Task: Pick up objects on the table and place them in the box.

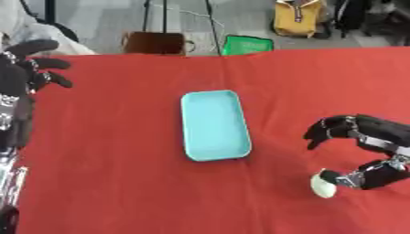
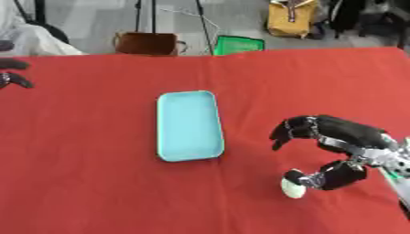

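A light teal box point(image 1: 192, 137) lies lengthwise in the middle of the red table point(image 1: 112, 151), with nothing in it. A small pale, rounded object point(image 2: 291, 190) lies on the cloth at the lower right. My right hand point(image 2: 352, 132) hovers just above it, fingers point(image 2: 285, 130) curved downward and spread wide from the thumb point(image 2: 332, 177). The thumb tip sits against the object's right side, and the fingers do not reach it. My left hand point(image 1: 16, 75) is raised at the far left edge, fingers relaxed and holding nothing.
Beyond the table's far edge, on the floor, stand a brown bag point(image 1: 156, 43), a green crate point(image 1: 246, 45) and a yellow bag point(image 1: 298, 18). Red cloth stretches bare between the box and both hands.
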You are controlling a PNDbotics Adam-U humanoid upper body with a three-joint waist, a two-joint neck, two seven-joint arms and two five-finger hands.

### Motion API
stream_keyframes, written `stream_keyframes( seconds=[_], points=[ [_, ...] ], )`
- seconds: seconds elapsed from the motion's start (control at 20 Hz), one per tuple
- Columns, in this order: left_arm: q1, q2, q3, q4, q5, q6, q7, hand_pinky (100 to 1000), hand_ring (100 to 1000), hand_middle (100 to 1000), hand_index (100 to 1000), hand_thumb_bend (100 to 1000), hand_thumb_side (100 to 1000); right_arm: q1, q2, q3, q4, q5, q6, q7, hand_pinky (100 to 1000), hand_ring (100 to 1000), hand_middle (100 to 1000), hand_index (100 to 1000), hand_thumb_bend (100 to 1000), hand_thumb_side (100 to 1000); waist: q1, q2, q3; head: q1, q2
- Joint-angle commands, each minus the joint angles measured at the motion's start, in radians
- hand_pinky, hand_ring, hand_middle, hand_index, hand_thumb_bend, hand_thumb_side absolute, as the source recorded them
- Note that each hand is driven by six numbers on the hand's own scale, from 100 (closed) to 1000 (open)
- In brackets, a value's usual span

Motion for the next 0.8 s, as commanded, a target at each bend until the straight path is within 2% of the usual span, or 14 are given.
stream_keyframes(
  seconds=[0.05, 0.45, 0.5, 0.55, 0.8],
  points=[
    [-0.011, 0.021, 0.004, -0.019, -0.002, -0.001, -0.002, 527, 668, 748, 802, 531, 763, -0.008, -0.018, -0.009, -0.011, 0.029, -0.311, 0.288, 793, 774, 766, 743, 387, 133, 0.0, -0.014, 0.0, -0.002, -0.009],
    [-0.011, 0.019, 0.005, -0.019, -0.001, -0.002, -0.002, 527, 668, 748, 802, 531, 764, -0.007, -0.008, -0.016, 0.021, 0.102, -0.311, 0.228, 828, 779, 766, 739, 387, 132, 0.003, -0.012, 0.002, -0.003, -0.01],
    [-0.011, 0.018, 0.005, -0.019, -0.001, -0.002, -0.001, 527, 668, 747, 801, 531, 764, -0.008, -0.006, -0.016, 0.029, 0.113, -0.311, 0.222, 828, 778, 766, 738, 461, 100, 0.004, -0.011, 0.003, -0.003, -0.011],
    [-0.012, 0.018, 0.004, -0.019, 0.001, -0.003, -0.002, 527, 668, 748, 802, 530, 764, -0.008, -0.004, -0.015, 0.037, 0.123, -0.311, 0.216, 828, 778, 766, 738, 384, 132, 0.004, -0.011, 0.003, -0.003, -0.011],
    [-0.012, 0.018, 0.005, -0.019, -0.001, -0.003, -0.002, 526, 668, 748, 802, 530, 765, -0.006, -0.001, -0.008, 0.067, 0.166, -0.311, 0.192, 828, 778, 766, 731, 380, 135, 0.003, -0.008, 0.009, -0.004, -0.011]
  ],
)
